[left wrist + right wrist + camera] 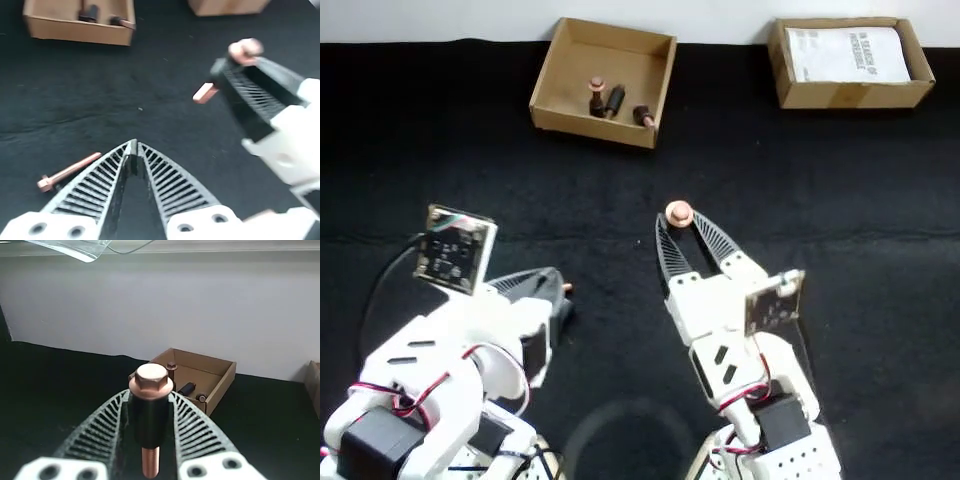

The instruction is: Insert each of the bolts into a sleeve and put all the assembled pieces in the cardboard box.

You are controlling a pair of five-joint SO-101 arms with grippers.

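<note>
Right gripper, just right of centre in the high view: its ribbed black fingers are closed on a black sleeve with a copper bolt already pushed through it. The hexagonal head sits on the sleeve's upper end and the threaded tip pokes out of the lower end. In the high view the head faces the camera as a round disc, so the piece's long axis stands roughly upright, head up and thread down, crosswise to the fingers. The left wrist view suggests some lean.

Left gripper, lower left in the high view: fingers shut tip to tip with nothing seen between them. Just beside one finger a loose copper bolt lies flat on the black table cloth, with no sleeve on it.

The cardboard box sits upper left of centre, well apart from both grippers, with three dark, copper-ended pieces inside. A second box, upper right, holds a printed sheet.

Judged step: this piece is assembled and ready for delivery. The next move calls for carrying it up and left over the box wall, then opening the fingers above the box floor. The loose bolt is yet to be sleeved.
</note>
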